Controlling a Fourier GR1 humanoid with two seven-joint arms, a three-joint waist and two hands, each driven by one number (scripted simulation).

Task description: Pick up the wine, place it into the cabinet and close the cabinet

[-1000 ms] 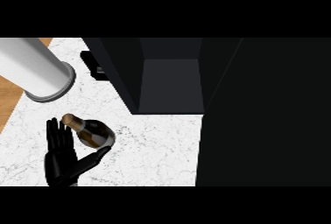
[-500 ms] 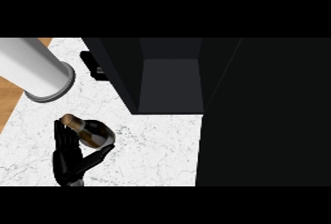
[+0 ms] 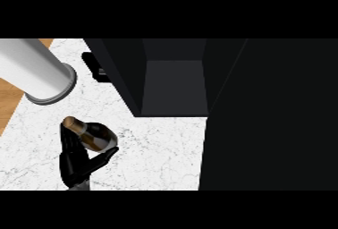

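A black robot hand point(image 3: 78, 157) is open around a wine bottle point(image 3: 92, 134) on the white marbled table point(image 3: 158, 152), seen from directly overhead. It rises from the lower left of the head view, so it appears to be the left hand, though no forearm shows to confirm it. Its fingers point(image 3: 69, 139) are curled up along the bottle's left side while the thumb point(image 3: 105, 156) hooks under its lower right, so the bottle sits between them, not yet clasped. The bottle itself is dark, with a brown-gold top point(image 3: 71, 123) tilted toward the upper left; whether its base touches the table cannot be told from this angle.

The bottle stands at the lower left of the marbled surface, well apart from the dark cabinet point(image 3: 173, 76) that fills the upper middle of the view. The cabinet is open, its grey interior floor visible between black side walls. A broad black panel point(image 3: 271, 116) covers the whole right side of the view, running from top to bottom beside the cabinet's opening; whether it is the cabinet's door cannot be made out.

At the upper left a large pale cylinder point(image 3: 36, 67) lies aslant, its rimmed round end pointing down toward the bottle, near it but not touching. A strip of wood-coloured surface point(image 3: 10, 105) shows along the left edge beyond the marble. A small dark object point(image 3: 94, 71) sits against the cabinet's left wall. The other hand does not appear.
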